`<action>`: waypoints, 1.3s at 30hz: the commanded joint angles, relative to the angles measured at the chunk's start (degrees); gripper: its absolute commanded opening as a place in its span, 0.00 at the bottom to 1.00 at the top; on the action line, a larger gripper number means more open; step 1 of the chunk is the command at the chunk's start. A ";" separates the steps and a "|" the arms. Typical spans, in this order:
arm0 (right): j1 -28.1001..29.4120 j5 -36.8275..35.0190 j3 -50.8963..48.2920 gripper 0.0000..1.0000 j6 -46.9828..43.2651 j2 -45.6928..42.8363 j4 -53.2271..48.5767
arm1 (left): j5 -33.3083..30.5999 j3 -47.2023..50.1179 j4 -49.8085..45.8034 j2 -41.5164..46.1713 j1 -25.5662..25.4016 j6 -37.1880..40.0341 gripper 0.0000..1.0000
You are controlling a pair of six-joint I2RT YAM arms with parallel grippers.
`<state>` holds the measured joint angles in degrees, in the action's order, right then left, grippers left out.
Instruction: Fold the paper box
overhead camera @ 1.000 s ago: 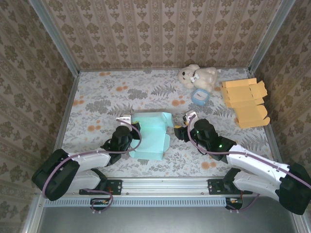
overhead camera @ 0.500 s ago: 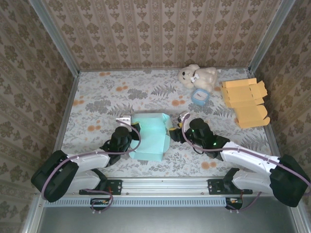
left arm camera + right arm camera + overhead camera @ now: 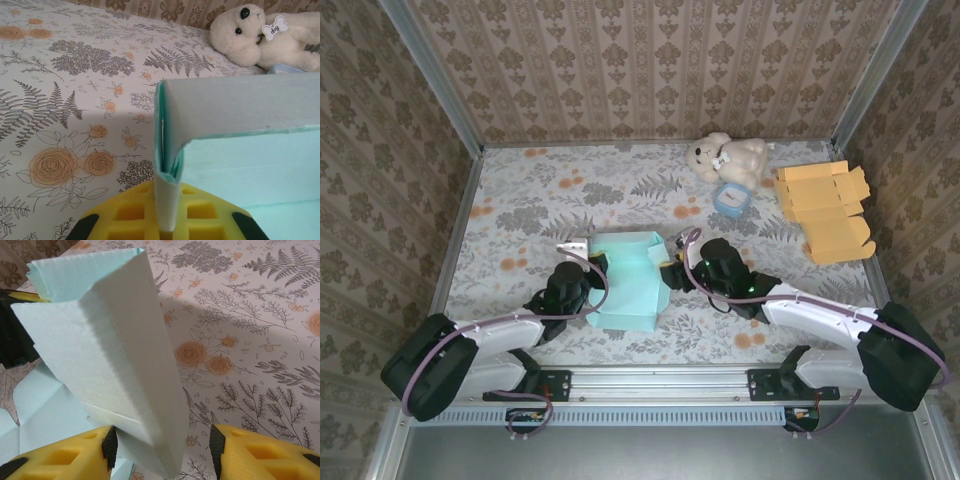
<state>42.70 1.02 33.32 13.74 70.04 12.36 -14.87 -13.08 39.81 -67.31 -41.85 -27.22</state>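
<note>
The left gripper is clamped on the pale green paper box's upright wall at the box's 9 o'clock side. The right gripper sits at the box's 3 o'clock edge, jaws apart, straddling a raised flap without squeezing it. The box lies at the middle of the table. A second ago the right gripper hung clear of the box; it has since slid toward 9 o'clock onto the flap. Farther off, a toy dog lies at 1 o'clock and flat orange cardboard at 2 o'clock.
</note>
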 commanded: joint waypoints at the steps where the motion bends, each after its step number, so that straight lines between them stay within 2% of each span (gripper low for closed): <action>1: 0.79 1.12 2.83 0.53 0.98 2.10 1.90 | 0.96 0.52 1.65 1.00 0.27 0.17 0.00; 6: 2.17 0.96 4.96 0.52 0.72 5.44 2.94 | 0.42 -0.08 1.37 0.48 -0.59 -0.11 0.00; 13: 5.17 -1.61 8.94 0.49 -0.34 9.24 2.89 | -4.05 -1.40 -0.57 -0.96 -2.98 -0.79 0.00; 21: 9.01 -13.70 13.50 0.47 -1.30 16.38 1.74 | -9.18 -2.40 -0.31 -2.67 -7.06 0.92 0.00; 27: 9.02 -21.05 14.18 0.45 0.56 20.23 4.43 | -9.30 -2.52 0.83 -4.52 -8.24 0.70 0.00; 30: 9.12 -23.93 14.40 0.41 1.09 21.77 6.07 | -9.71 -2.99 1.19 -5.80 -9.19 0.26 0.00; 34: 9.67 -32.43 14.97 0.31 1.07 23.96 6.10 | -13.43 -4.22 -0.59 -7.89 -10.36 -3.18 0.00; 39: 9.77 -50.56 16.51 0.24 5.82 27.18 -0.90 | -24.61 -7.68 -12.33 -8.75 -11.52 -11.54 0.00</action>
<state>52.18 -36.01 47.48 16.36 95.85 12.84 -34.89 -18.22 34.06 -75.85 -52.14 -33.17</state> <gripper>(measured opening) 0.245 0.075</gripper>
